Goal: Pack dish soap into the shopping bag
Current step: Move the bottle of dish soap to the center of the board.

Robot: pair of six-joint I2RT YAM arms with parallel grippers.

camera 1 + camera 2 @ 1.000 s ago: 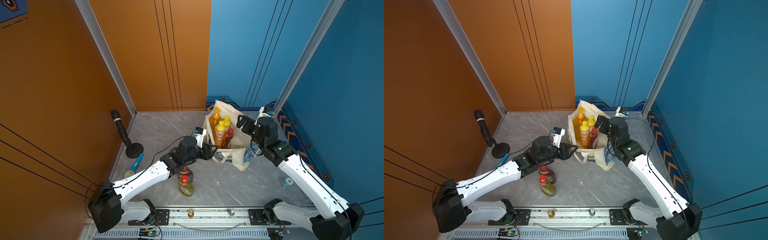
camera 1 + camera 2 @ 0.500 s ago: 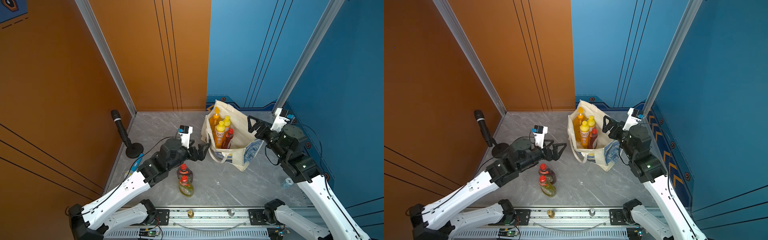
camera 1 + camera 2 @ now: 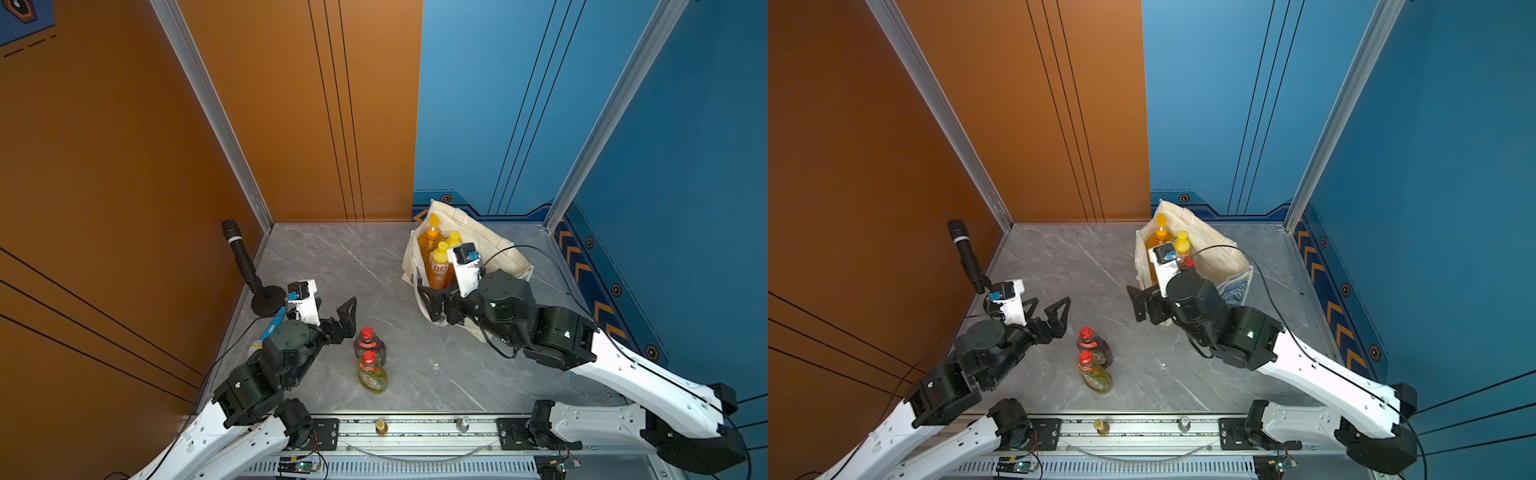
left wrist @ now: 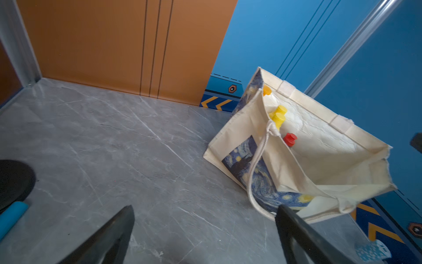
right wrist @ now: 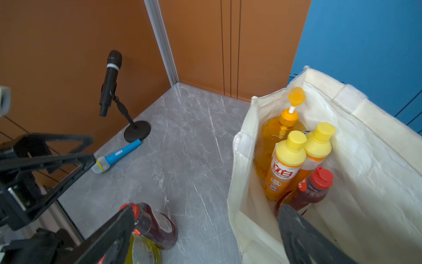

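Right wrist view: shopping bag (image 5: 376, 182) stands open-mouthed on counter (image 5: 182, 141); four dish soap bottles upright inside, crowded at one end.
Readable label: front yellow-capped bottle (image 5: 284, 169) carries large red Chinese characters on a white band; finer print below not legible.
Others in bag: rear yellow-capped bottle (image 5: 317, 146) and orange pump bottle (image 5: 277, 132) show no readable label; bagged dark red bottle (image 5: 312, 192) has white letters on a red collar, partly hidden by a gripper finger.
On counter: loose dark red bottle (image 3: 368, 345) and yellow-green bottle (image 3: 372, 374), red caps, close together, well apart from bag; label wording blurred.
Bag print: blue-and-yellow swirl painting outside, no writing seen.
Left gripper (image 3: 1047, 305): spread wide, empty, near the loose pair.
Right gripper (image 3: 430, 303): spread wide, empty, at bag's near rim.
Microphones: black microphone (image 5: 110, 80) on stand; blue microphone (image 5: 117, 154) lying by its base, white mark unreadable.
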